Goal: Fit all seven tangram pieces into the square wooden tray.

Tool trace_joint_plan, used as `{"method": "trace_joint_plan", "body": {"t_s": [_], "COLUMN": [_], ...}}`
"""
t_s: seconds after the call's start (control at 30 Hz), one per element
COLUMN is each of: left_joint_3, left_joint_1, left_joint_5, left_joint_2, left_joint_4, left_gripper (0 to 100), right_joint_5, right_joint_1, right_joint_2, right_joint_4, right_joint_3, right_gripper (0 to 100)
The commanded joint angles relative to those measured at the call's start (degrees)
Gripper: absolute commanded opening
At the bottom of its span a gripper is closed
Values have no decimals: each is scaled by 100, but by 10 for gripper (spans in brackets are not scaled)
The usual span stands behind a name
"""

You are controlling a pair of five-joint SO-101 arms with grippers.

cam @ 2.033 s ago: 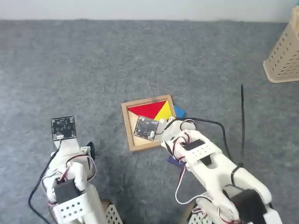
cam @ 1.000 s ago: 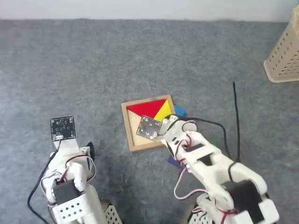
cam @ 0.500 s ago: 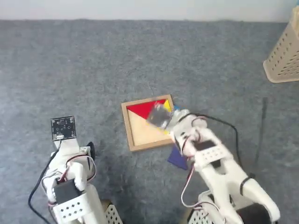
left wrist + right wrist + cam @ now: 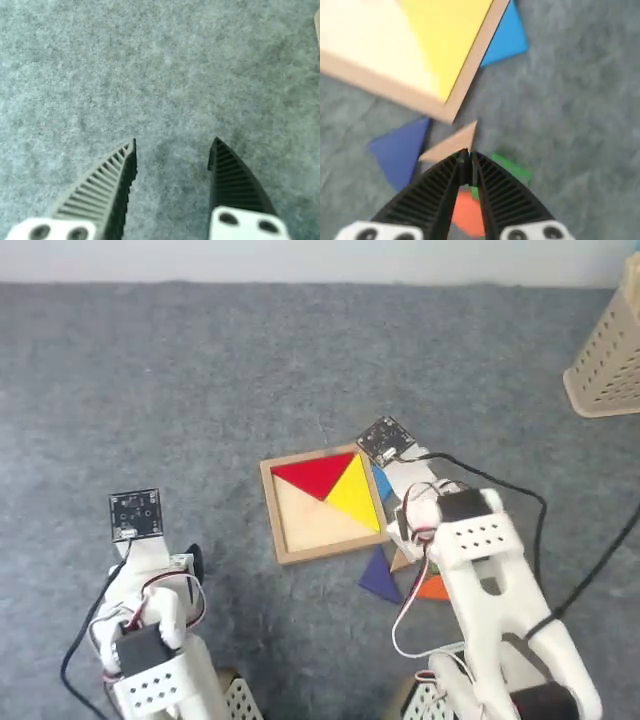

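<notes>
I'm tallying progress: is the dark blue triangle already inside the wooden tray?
No, the dark blue triangle lies on the carpet outside the tray, just off its corner.

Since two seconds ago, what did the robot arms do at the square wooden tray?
The right arm swung off the square wooden tray; the right gripper, shut, now hangs over the loose tan triangle beside the tray, leaving the yellow triangle uncovered. Nothing visibly grabbed or dropped. The left gripper, open, the tray and the red triangle stayed put.
</notes>
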Motion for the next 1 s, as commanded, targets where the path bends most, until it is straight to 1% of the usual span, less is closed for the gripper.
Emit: {"method": "trace_joint_plan", "body": {"t_s": [0.0,0.07,0.1,0.23,0.33,0.37,0.43,0.53,0.57,0.67,0.97], "left_joint_3": [-31,-31,-31,-31,-31,-31,-31,-31,-31,-31,-31], "left_joint_1": [9,9,9,9,9,9,9,9,9,9,9], "left_joint_5": [53,53,53,53,53,53,53,53,53,53,53], "left_joint_2": [-62,-62,-62,-62,-62,-62,-62,-62,-62,-62,-62], "left_joint_4": [18,18,18,18,18,18,18,18,18,18,18], "left_gripper": [225,225,225,225,225,225,225,225,225,225,225], "right_joint_5": [-62,105,413,2031,2593,2813,3200,3376,3429,3640,3754], "right_joint_1": [66,66,40,48,4,-4,-4,4,4,22,22], "right_joint_2": [-295,-233,-224,-180,-145,-145,-136,-136,-145,-145,-145], "right_joint_4": [1138,1473,1684,2545,2835,2888,2993,2879,2774,2325,1420], "right_joint_3": [-791,-870,-853,-853,-844,-844,-826,-571,-422,62,993], "right_gripper": [6,6,6,6,8,17,71,168,185,181,184]}}
